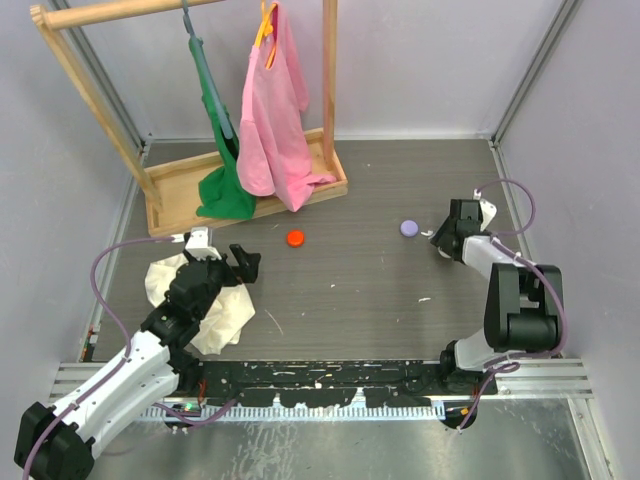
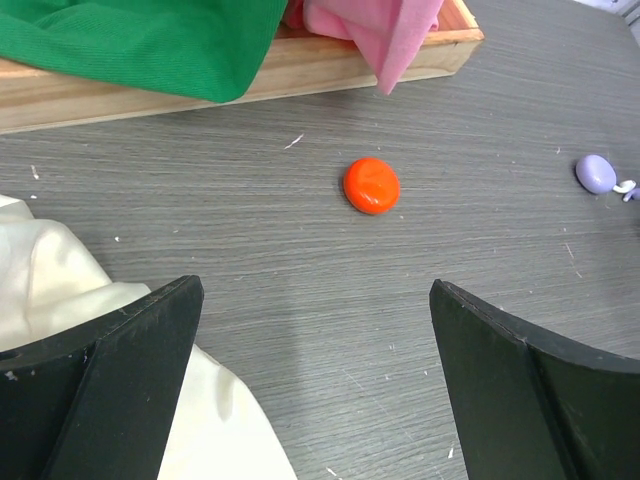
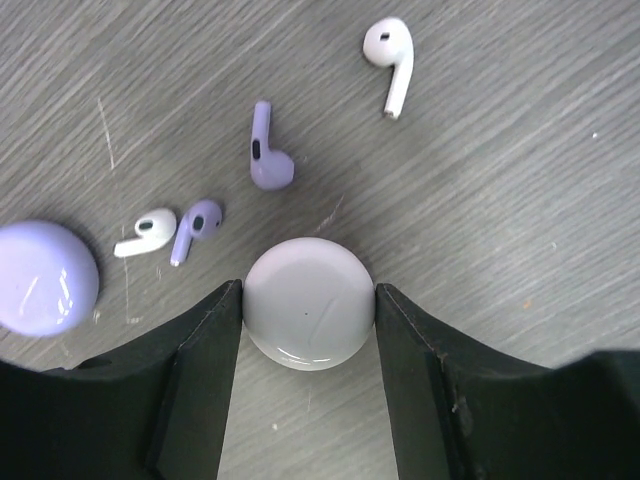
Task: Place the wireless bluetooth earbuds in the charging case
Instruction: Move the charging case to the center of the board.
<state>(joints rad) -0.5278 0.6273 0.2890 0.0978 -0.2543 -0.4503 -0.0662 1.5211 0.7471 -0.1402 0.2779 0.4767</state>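
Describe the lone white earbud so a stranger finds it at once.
Start on the grey table at the right gripper, closed on a round white case. Beyond the case, up and right in the wrist view, lies the earbud. It lies alone; the other white bud sits beside a lavender one near the lavender case.

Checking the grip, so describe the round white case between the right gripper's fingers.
The round white case is a smooth, glossy, domed puck, apparently plastic, held just above the grey table. The right gripper straddles it, one black finger against each side. Nothing else touches it; small earbuds lie apart beyond it.
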